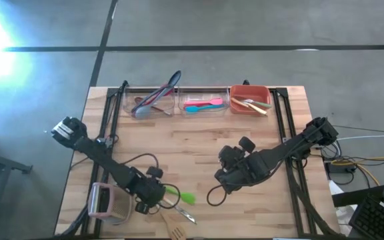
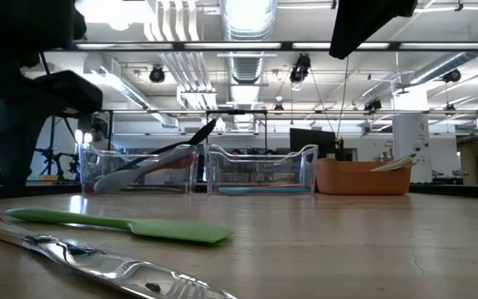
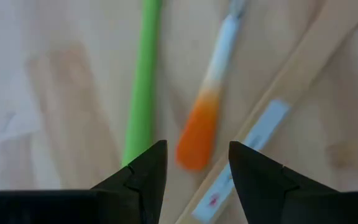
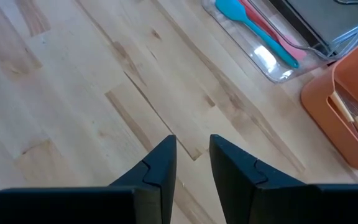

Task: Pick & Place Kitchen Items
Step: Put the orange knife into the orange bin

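Observation:
A green spatula (image 1: 180, 196) lies flat on the wooden table near its front edge, beside an orange-handled metal utensil (image 3: 201, 134) and a wooden utensil (image 1: 176, 231). My left gripper (image 1: 156, 200) hovers open over them, pointing steeply down. In the left wrist view its fingertips (image 3: 196, 155) stand on either side of the orange handle's end without touching it; the green handle (image 3: 143, 81) lies just beside one finger. My right gripper (image 1: 217, 179) hangs over bare table at mid-table, a narrow gap (image 4: 192, 146) between its fingers and nothing in it.
Along the far edge stand two clear bins (image 1: 151, 103) (image 1: 204, 104) and an orange bin (image 1: 250, 100), each holding utensils. A boxy pinkish-white handled object (image 1: 105, 203) sits at the front left beside my left arm. Bare wood lies between the two arms.

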Motion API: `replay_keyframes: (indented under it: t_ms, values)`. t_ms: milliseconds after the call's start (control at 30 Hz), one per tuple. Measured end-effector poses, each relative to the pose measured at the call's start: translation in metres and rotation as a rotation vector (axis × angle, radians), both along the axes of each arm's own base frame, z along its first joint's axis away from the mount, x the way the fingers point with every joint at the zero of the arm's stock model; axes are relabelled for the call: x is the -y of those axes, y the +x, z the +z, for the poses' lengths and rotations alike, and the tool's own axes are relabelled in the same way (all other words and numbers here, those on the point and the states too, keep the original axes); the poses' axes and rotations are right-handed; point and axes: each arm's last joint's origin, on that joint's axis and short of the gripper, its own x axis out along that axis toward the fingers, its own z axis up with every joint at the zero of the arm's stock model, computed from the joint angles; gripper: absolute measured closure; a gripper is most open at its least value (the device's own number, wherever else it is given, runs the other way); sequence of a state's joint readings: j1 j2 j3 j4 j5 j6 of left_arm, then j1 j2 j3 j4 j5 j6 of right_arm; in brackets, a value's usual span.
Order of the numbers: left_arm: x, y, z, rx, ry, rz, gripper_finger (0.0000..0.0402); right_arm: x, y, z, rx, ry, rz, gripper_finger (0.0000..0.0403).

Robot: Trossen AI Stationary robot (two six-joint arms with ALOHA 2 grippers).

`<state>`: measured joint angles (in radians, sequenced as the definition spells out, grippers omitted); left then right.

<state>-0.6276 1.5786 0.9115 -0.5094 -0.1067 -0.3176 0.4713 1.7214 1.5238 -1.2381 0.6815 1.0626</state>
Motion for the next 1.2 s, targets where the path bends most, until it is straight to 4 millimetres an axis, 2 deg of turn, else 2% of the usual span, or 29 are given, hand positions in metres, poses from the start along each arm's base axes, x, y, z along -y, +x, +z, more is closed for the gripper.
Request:
replay_keyframes:
  t_ms: [133,400,600,867,1200]
  values:
    - [-0.005,-0.002,-0.002,-0.031,0.045,0.031,0.0227,0.0,0.0,0.0,0.001,0.0,0.0,0.0309]
    - [-0.004,-0.002,-0.002,-0.044,0.01,0.021,0.0227,0.0,0.0,0.0,0.004,-0.001,0.0,0.0302]
    - [-0.003,0.001,-0.002,-0.026,-0.004,0.021,0.0227,0.0,0.0,0.0,0.004,-0.001,0.0,0.0311]
    - [0.001,0.006,-0.015,-0.059,-0.011,0.02,0.0227,0.0,0.0,0.0,0.001,-0.003,0.004,0.0314]
    - [0.001,0.013,-0.024,-0.082,-0.021,0.114,0.0227,0.0,0.0,0.0,-0.004,-0.007,0.013,0.0306]
